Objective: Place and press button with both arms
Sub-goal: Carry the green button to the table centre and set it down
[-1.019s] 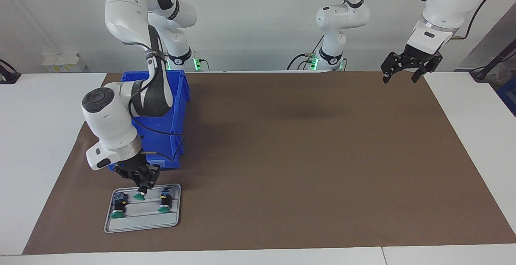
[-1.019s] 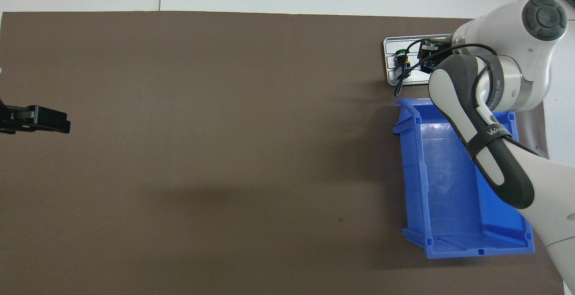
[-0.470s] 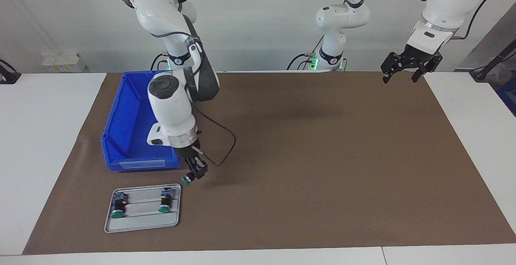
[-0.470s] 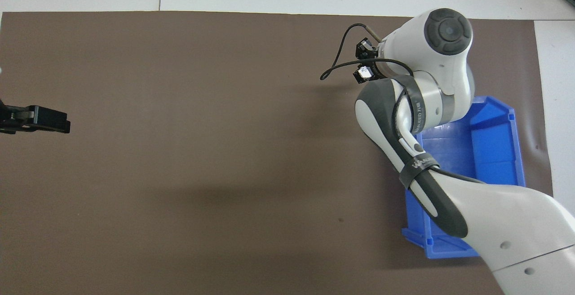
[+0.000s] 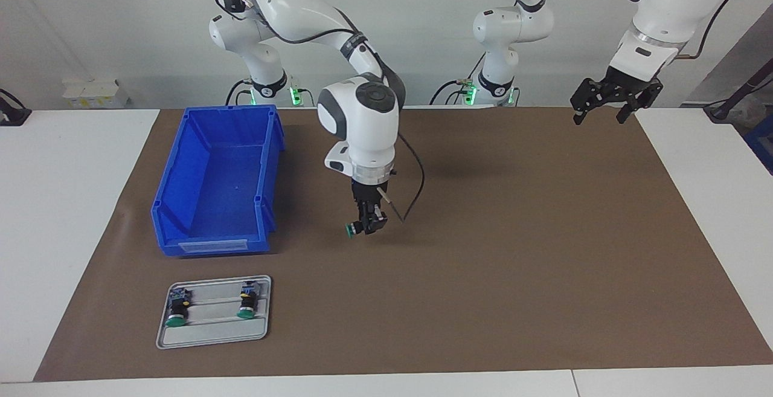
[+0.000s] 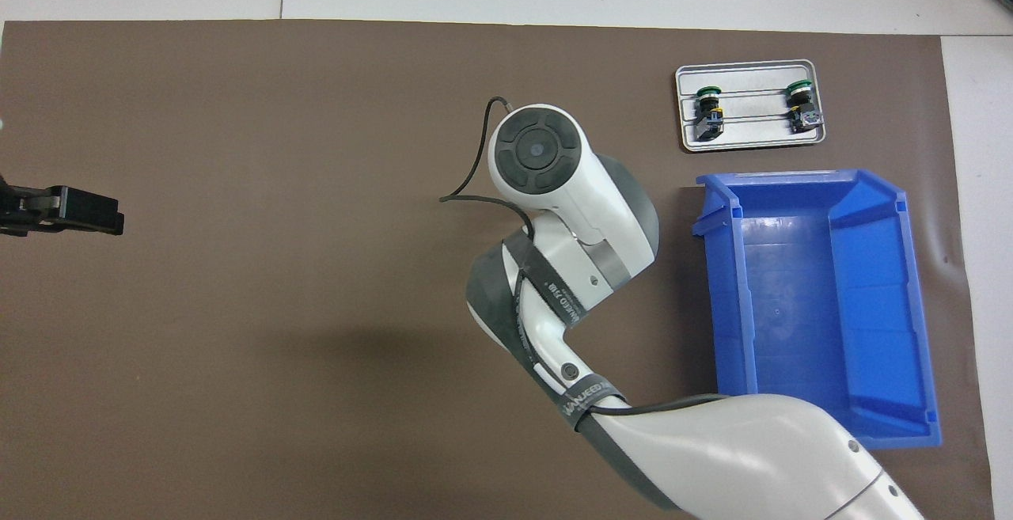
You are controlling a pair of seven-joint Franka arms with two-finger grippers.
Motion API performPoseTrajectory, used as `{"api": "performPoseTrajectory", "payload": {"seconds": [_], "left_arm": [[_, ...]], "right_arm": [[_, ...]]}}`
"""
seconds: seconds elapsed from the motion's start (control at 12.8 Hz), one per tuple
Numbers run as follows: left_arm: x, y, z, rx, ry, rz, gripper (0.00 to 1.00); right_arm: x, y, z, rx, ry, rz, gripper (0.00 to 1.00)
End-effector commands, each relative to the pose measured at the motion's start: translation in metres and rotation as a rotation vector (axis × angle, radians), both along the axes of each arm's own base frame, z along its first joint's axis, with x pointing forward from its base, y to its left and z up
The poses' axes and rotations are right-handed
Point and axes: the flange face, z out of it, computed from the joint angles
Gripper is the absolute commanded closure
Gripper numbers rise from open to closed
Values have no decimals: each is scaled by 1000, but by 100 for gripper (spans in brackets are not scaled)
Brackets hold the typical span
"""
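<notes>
My right gripper (image 5: pixel 367 226) is shut on a green-capped button (image 5: pixel 351 229) and holds it low over the brown mat, beside the blue bin toward the table's middle. In the overhead view the right arm's wrist hides that gripper and the button. Two more buttons (image 5: pixel 176 312) (image 5: pixel 246 305) lie on a grey tray (image 5: pixel 211 336), also seen in the overhead view (image 6: pixel 752 134). My left gripper (image 5: pixel 599 116) is open and empty and waits in the air over the mat's edge at the left arm's end; it also shows in the overhead view (image 6: pixel 111 219).
An empty blue bin (image 5: pixel 217 179) stands on the brown mat (image 5: pixel 513 252) at the right arm's end, nearer to the robots than the tray. It also shows in the overhead view (image 6: pixel 815 306). A black cable loops from the right wrist.
My right gripper lifted one button off the tray and carried it past the blue bin toward the table's middle. The left arm has not moved.
</notes>
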Motion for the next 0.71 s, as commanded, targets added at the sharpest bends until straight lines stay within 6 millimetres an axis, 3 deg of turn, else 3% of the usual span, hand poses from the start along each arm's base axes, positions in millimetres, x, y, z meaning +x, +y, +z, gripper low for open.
{"api": "performPoseTrajectory", "payload": {"seconds": [0.0, 0.31, 0.63], "left_arm": [[-7, 4, 1, 17, -2, 3, 0], [-7, 4, 1, 17, -2, 3, 0], [-7, 4, 1, 17, -2, 3, 0]], "right_arm": [[4, 35, -5, -7, -23, -101, 100], [-21, 93, -26, 34, -43, -271, 100], [-34, 111, -31, 72, -35, -357, 100]]}}
